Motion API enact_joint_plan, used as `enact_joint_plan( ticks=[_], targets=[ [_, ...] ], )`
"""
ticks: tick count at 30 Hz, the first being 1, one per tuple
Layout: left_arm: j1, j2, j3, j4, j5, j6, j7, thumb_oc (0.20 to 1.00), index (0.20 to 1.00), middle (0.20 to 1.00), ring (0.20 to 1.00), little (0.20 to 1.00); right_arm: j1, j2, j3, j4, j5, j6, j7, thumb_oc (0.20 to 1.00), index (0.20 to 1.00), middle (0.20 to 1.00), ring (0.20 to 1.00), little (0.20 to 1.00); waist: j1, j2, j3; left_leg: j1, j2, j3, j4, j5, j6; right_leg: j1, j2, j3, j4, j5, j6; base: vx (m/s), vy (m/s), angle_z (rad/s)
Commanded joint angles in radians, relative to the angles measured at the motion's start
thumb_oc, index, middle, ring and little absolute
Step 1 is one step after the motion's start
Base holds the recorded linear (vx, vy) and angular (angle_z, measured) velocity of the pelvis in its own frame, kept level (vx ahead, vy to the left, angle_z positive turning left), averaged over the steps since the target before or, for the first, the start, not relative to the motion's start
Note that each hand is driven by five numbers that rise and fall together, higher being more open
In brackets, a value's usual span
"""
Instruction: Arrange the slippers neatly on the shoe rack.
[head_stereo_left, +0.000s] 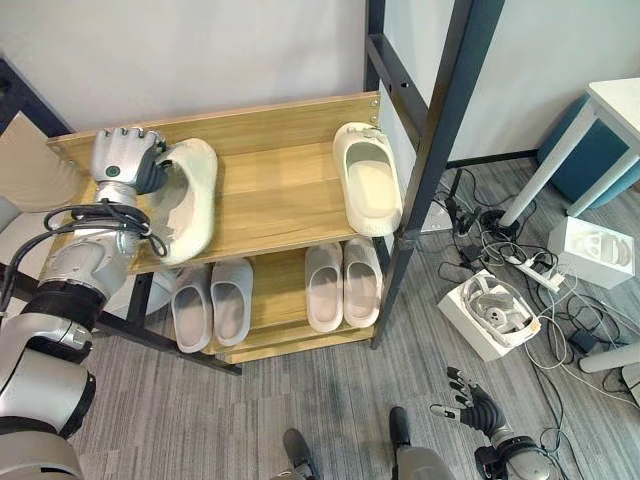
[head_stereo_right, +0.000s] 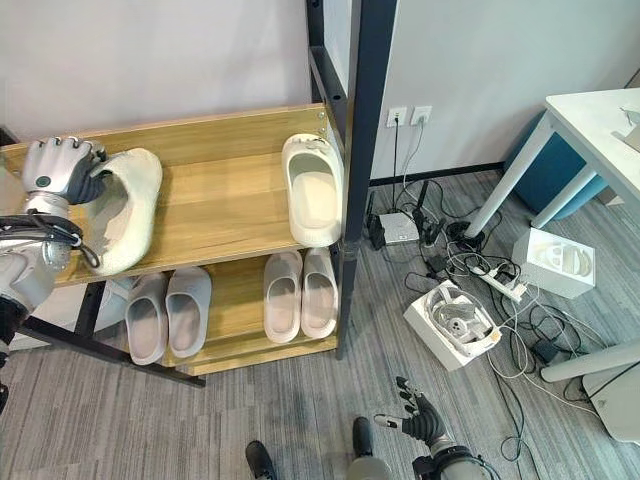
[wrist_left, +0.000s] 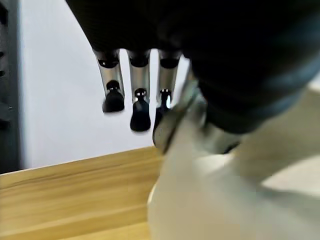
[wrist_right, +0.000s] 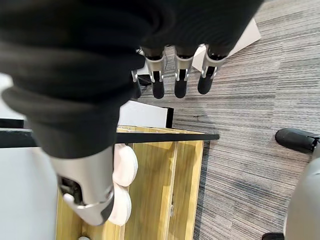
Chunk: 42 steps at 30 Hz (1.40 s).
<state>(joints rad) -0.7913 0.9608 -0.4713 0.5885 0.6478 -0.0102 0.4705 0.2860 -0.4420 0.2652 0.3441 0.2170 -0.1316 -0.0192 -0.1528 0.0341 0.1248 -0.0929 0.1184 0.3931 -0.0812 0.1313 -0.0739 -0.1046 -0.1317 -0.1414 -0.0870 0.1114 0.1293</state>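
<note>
Right now the left hand (head_stereo_left: 128, 158) sits at the upper left of the frame, at the far end of a cream slipper (head_stereo_left: 188, 200) on the rack's (head_stereo_left: 280, 205) top shelf. Its thumb looks pressed into the slipper while the fingers (wrist_left: 140, 107) curl in towards it, so I'd call it a closing grasp, though the contact is partly hidden. The slipper lies lengthwise front to back, slightly slanted, its near end at the shelf's front edge. A second slipper (head_stereo_left: 367, 178) lies well apart at the shelf's right end, sole down and also front to back. Two grey pairs (head_stereo_left: 275, 290) stand on the lower shelf. The right hand (head_stereo_left: 470, 402) hangs low at the lower right over the floor, fingers loosely spread, holding nothing. The left hand is plainly the nearer one; pairing probably means sliding its slipper rightward.
</note>
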Motion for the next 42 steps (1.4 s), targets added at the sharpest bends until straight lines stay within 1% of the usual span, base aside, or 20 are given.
enact_joint_plan(
  ticks=[1, 2, 4, 5, 10, 11, 12, 14, 18, 25, 26, 27, 29, 32, 34, 38, 39, 41, 42],
  targets=[
    [-0.155, -0.015, 0.024, 0.0, 0.028, -0.005, 0.011, 0.2, 0.2, 0.2, 0.2, 0.2, -0.019, 0.003, 0.014, -0.074, 0.018, -0.057, 0.003, 1.0, 1.0, 1.0, 1.0, 1.0, -0.004, -0.04, 0.018, 0.119, -0.02, -0.04, -0.006, -0.144, -0.025, 0.026, -0.05, -0.06, 0.012, -0.058, 0.106, -0.02, -0.04, -0.01],
    [-0.155, -0.015, 0.023, 0.0, 0.028, -0.005, 0.011, 0.2, 0.2, 0.2, 0.2, 0.2, -0.019, 0.003, 0.014, -0.074, 0.018, -0.057, 0.003, 1.0, 1.0, 1.0, 1.0, 1.0, -0.004, -0.04, 0.019, 0.119, -0.02, -0.04, -0.006, -0.144, -0.025, 0.026, -0.05, -0.06, 0.012, -0.058, 0.106, -0.03, -0.057, -0.02],
    [-0.21, -0.068, -0.038, -0.013, 0.074, -0.004, -0.017, 0.2, 0.2, 0.2, 0.2, 0.2, -0.03, -0.001, 0.02, -0.073, 0.016, -0.053, 0.001, 1.0, 1.0, 1.0, 1.0, 1.0, -0.016, -0.033, 0.015, 0.127, -0.019, -0.034, -0.006, -0.143, -0.025, 0.028, -0.047, -0.056, 0.013, -0.061, 0.105, -0.02, -0.07, -0.02],
    [-0.222, -0.078, -0.052, -0.005, 0.08, -0.003, -0.022, 0.2, 0.2, 0.2, 0.2, 0.2, -0.033, -0.001, 0.021, -0.075, 0.019, -0.053, 0.001, 1.0, 1.0, 1.0, 1.0, 1.0, -0.019, -0.032, 0.014, 0.129, -0.018, -0.032, -0.006, -0.143, -0.025, 0.029, -0.046, -0.055, 0.014, -0.062, 0.104, 0.0, -0.072, -0.04],
    [-0.306, -0.153, -0.141, 0.09, 0.1, 0.011, -0.036, 0.2, 0.2, 0.2, 0.2, 0.2, -0.039, -0.012, 0.018, -0.087, 0.029, -0.052, -0.004, 1.0, 1.0, 1.0, 1.0, 1.0, -0.04, -0.026, 0.013, 0.14, -0.012, -0.02, -0.006, -0.141, -0.027, 0.025, -0.041, -0.037, 0.02, -0.064, 0.103, 0.0, -0.04, -0.06],
    [-0.331, -0.172, -0.166, 0.132, 0.108, 0.016, -0.042, 0.2, 0.2, 0.2, 0.2, 0.2, -0.038, -0.022, 0.014, -0.093, 0.035, -0.053, -0.006, 1.0, 1.0, 1.0, 1.0, 1.0, -0.051, -0.022, 0.017, 0.146, -0.009, -0.015, -0.006, -0.143, -0.029, 0.027, -0.038, -0.031, 0.021, -0.068, 0.104, -0.01, -0.029, -0.17],
    [-0.336, -0.174, -0.17, 0.136, 0.107, 0.015, -0.04, 0.2, 0.2, 0.2, 0.2, 0.2, -0.039, -0.02, 0.013, -0.093, 0.035, -0.052, -0.006, 1.0, 1.0, 1.0, 1.0, 1.0, -0.048, -0.024, 0.016, 0.142, -0.009, -0.014, -0.006, -0.139, -0.028, 0.022, -0.038, -0.03, 0.021, -0.064, 0.102, -0.01, -0.033, -0.17],
    [-0.359, -0.193, -0.191, 0.187, 0.11, 0.023, -0.051, 0.2, 0.2, 0.2, 0.2, 0.2, -0.025, -0.029, 0.001, -0.101, 0.041, -0.055, -0.01, 1.0, 1.0, 1.0, 1.0, 1.0, -0.063, -0.023, 0.017, 0.144, -0.006, -0.005, -0.006, -0.137, -0.03, 0.016, -0.034, -0.024, 0.024, -0.064, 0.102, 0.0, -0.038, -0.15],
    [-0.377, -0.214, -0.207, 0.259, 0.108, 0.037, -0.052, 0.2, 0.2, 0.2, 0.2, 0.2, -0.006, -0.032, -0.007, -0.101, 0.043, -0.056, -0.015, 1.0, 1.0, 1.0, 1.0, 1.0, -0.075, -0.022, 0.021, 0.145, 0.0, 0.003, -0.006, -0.134, -0.033, 0.011, -0.03, -0.02, 0.025, -0.066, 0.099, 0.0, -0.028, -0.1],
    [-0.425, -0.25, -0.222, 0.347, 0.1, 0.059, -0.041, 0.2, 0.2, 0.2, 0.2, 0.2, 0.001, -0.036, -0.004, -0.094, 0.044, -0.06, -0.016, 1.0, 1.0, 1.0, 1.0, 1.0, -0.082, -0.02, 0.02, 0.143, 0.003, -0.003, -0.006, -0.13, -0.035, 0.012, -0.026, -0.024, 0.026, -0.067, 0.096, 0.0, -0.006, -0.02],
    [-0.434, -0.256, -0.229, 0.353, 0.1, 0.06, -0.04, 0.843, 0.843, 0.843, 0.843, 0.843, 0.0, -0.036, -0.002, -0.093, 0.044, -0.061, -0.016, 1.0, 1.0, 1.0, 1.0, 1.0, -0.082, -0.02, 0.02, 0.143, 0.004, -0.005, -0.006, -0.129, -0.036, 0.013, -0.025, -0.026, 0.026, -0.068, 0.095, 0.0, 0.0, 0.0],
    [-0.441, -0.26, -0.234, 0.356, 0.101, 0.058, -0.04, 1.0, 1.0, 1.0, 1.0, 1.0, -0.002, -0.037, 0.002, -0.091, 0.044, -0.063, -0.016, 1.0, 1.0, 1.0, 1.0, 1.0, -0.081, -0.021, 0.019, 0.142, 0.005, -0.007, -0.006, -0.129, -0.036, 0.015, -0.025, -0.027, 0.027, -0.068, 0.094, 0.0, 0.0, 0.0],
    [-0.439, -0.261, -0.235, 0.358, 0.105, 0.059, -0.044, 1.0, 1.0, 1.0, 1.0, 1.0, -0.004, -0.035, 0.005, -0.09, 0.044, -0.063, -0.015, 1.0, 1.0, 1.0, 1.0, 1.0, -0.079, -0.021, 0.017, 0.142, 0.005, -0.009, -0.006, -0.13, -0.036, 0.016, -0.025, -0.028, 0.026, -0.069, 0.094, 0.0, 0.0, 0.0],
    [-0.43, -0.261, -0.231, 0.311, 0.117, 0.053, -0.06, 1.0, 1.0, 1.0, 1.0, 1.0, -0.006, -0.029, 0.008, -0.081, 0.042, -0.059, -0.015, 1.0, 1.0, 1.0, 1.0, 1.0, -0.07, -0.019, 0.013, 0.143, 0.004, -0.017, -0.006, -0.131, -0.036, 0.026, -0.026, -0.04, 0.026, -0.073, 0.092, 0.01, -0.004, 0.03],
    [-0.423, -0.244, -0.209, 0.248, 0.118, 0.054, -0.057, 1.0, 1.0, 1.0, 1.0, 1.0, -0.009, -0.017, 0.012, -0.072, 0.04, -0.054, -0.018, 1.0, 1.0, 1.0, 1.0, 1.0, -0.056, -0.021, 0.01, 0.142, 0.003, -0.028, -0.006, -0.131, -0.036, 0.035, -0.026, -0.052, 0.026, -0.078, 0.091, 0.01, -0.006, 0.16],
    [-0.401, -0.226, -0.184, 0.178, 0.117, 0.052, -0.059, 1.0, 1.0, 1.0, 1.0, 1.0, -0.013, -0.012, 0.012, -0.065, 0.038, -0.051, -0.02, 1.0, 1.0, 1.0, 1.0, 1.0, -0.047, -0.022, 0.009, 0.142, 0.003, -0.038, -0.006, -0.132, -0.035, 0.044, -0.027, -0.058, 0.023, -0.08, 0.089, 0.0, 0.002, 0.11],
    [-0.383, -0.219, -0.164, 0.135, 0.116, 0.051, -0.062, 1.0, 1.0, 1.0, 1.0, 1.0, -0.017, -0.005, 0.012, -0.059, 0.038, -0.048, -0.019, 1.0, 1.0, 1.0, 1.0, 1.0, -0.039, -0.024, 0.008, 0.142, 0.003, -0.044, -0.006, -0.133, -0.035, 0.048, -0.027, -0.062, 0.023, -0.081, 0.088, -0.01, 0.001, 0.08],
    [-0.365, -0.213, -0.145, 0.109, 0.113, 0.052, -0.066, 1.0, 1.0, 1.0, 1.0, 1.0, -0.019, -0.003, 0.013, -0.055, 0.036, -0.047, -0.02, 1.0, 1.0, 1.0, 1.0, 1.0, -0.036, -0.025, 0.007, 0.142, 0.002, -0.048, -0.006, -0.133, -0.035, 0.052, -0.027, -0.065, 0.021, -0.082, 0.087, -0.01, 0.003, 0.13],
    [-0.331, -0.208, -0.105, 0.047, 0.101, 0.049, -0.072, 1.0, 1.0, 1.0, 1.0, 1.0, -0.023, 0.005, 0.009, -0.049, 0.031, -0.042, -0.023, 1.0, 1.0, 1.0, 1.0, 1.0, -0.027, -0.027, 0.004, 0.143, 0.001, -0.053, -0.006, -0.133, -0.034, 0.059, -0.027, -0.071, 0.018, -0.083, 0.086, -0.01, 0.01, 0.16]
  ],
)
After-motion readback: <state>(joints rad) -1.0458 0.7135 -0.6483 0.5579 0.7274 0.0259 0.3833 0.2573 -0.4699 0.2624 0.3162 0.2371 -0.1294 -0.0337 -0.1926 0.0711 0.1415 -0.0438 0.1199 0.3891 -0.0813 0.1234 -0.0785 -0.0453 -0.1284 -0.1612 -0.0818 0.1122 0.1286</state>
